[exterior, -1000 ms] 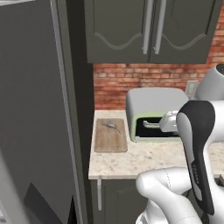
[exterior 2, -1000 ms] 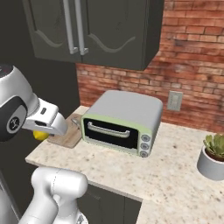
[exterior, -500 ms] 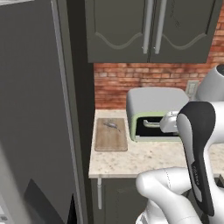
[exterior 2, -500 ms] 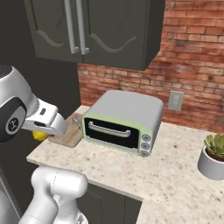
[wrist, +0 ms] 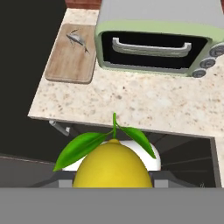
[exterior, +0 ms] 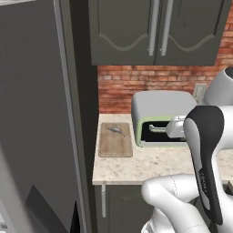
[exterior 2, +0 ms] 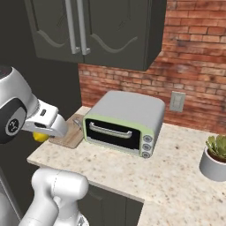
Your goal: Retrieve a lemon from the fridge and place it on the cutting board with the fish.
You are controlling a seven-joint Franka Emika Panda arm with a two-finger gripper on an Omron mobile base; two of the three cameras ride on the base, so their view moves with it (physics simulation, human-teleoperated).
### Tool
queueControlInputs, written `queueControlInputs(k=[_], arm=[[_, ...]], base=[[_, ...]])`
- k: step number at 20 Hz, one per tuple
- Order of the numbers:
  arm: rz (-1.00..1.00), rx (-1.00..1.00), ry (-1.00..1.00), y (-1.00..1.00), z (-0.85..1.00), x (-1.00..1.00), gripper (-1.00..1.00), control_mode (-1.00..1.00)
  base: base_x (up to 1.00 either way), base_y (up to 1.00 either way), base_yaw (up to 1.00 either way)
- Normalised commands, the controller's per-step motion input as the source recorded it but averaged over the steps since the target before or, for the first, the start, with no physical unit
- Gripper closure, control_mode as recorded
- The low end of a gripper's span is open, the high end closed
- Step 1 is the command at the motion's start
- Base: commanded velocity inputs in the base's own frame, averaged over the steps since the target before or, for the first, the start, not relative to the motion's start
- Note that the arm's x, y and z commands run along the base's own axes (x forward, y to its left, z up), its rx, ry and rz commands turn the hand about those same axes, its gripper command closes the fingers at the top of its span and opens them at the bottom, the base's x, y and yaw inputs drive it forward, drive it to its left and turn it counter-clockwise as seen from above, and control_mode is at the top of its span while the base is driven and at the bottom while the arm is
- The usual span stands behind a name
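The yellow lemon (wrist: 113,168) with two green leaves sits between the jaws of my gripper (wrist: 113,183), which is shut on it. From the right base view, the gripper (exterior 2: 45,132) holds the lemon (exterior 2: 40,137) in the air, just off the counter's left front corner. The tan cutting board (wrist: 70,57) lies at the counter's left end, ahead and to the left of the lemon, with the small grey fish (wrist: 78,40) on its far part. The board (exterior: 115,141) and fish (exterior: 116,131) also appear beside the grey fridge (exterior: 36,118).
A pale green toaster oven (exterior 2: 123,126) stands right of the board on the speckled counter (wrist: 144,103). A potted succulent (exterior 2: 215,156) sits at the far right. Dark wall cabinets (exterior: 157,32) hang above, and a brick wall with an outlet (exterior 2: 177,101) stands behind.
Hardly anything differs; the scene has shifted very slightly in the base views. The lemon stays gripped at the same spot off the counter's corner.
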Motion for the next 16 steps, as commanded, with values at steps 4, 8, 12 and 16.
queueControlInputs(k=[4,8,12,16], arm=[[0.00,0.00,0.00,0.00,0.00,0.00,1.00,1.00],[0.03,0.00,0.00,0.24,-0.14,0.00,1.00,-1.00],[0.07,0.00,0.00,0.59,-0.37,0.00,1.00,-1.00],[0.04,0.00,0.00,0.34,-0.26,0.00,1.00,-1.00]], base=[[0.00,0.05,0.00],[0.00,0.14,0.01],[0.00,0.00,0.00],[0.00,0.00,0.00]])
